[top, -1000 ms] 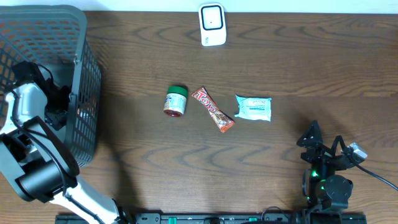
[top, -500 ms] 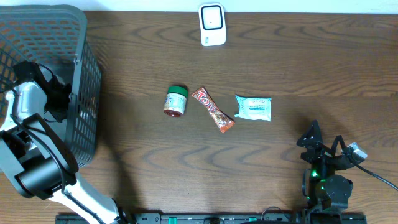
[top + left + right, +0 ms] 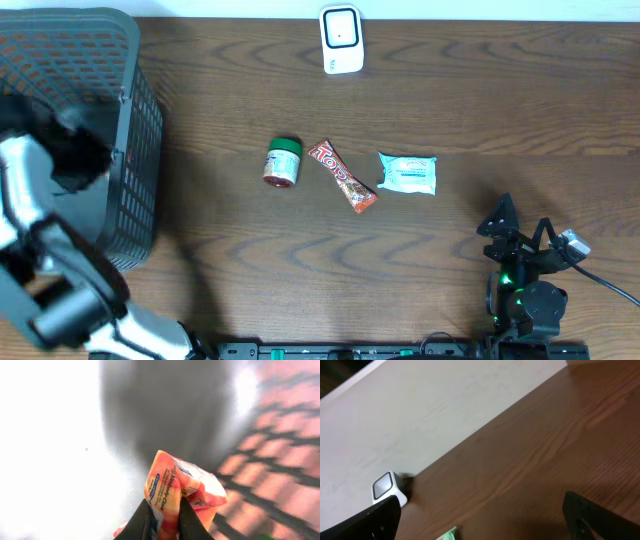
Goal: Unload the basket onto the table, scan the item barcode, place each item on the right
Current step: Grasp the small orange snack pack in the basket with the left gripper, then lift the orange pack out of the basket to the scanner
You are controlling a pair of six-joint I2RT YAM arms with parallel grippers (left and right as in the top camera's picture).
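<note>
Your left gripper (image 3: 165, 510) is clenched on a crinkly orange-and-white tissue packet (image 3: 176, 485), pinching it inside the grey mesh plastic basket (image 3: 132, 70) at the left end of the brown wooden table (image 3: 200, 250). Your right gripper (image 3: 485, 520) stands wide apart, holding nothing, well apart from the white box-shaped scanner (image 3: 341, 40) at the far edge

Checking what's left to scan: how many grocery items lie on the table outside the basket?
3: a green-lidded jar, a candy bar right of it, a pale packet furthest right. Others may be hidden in the basket.
</note>
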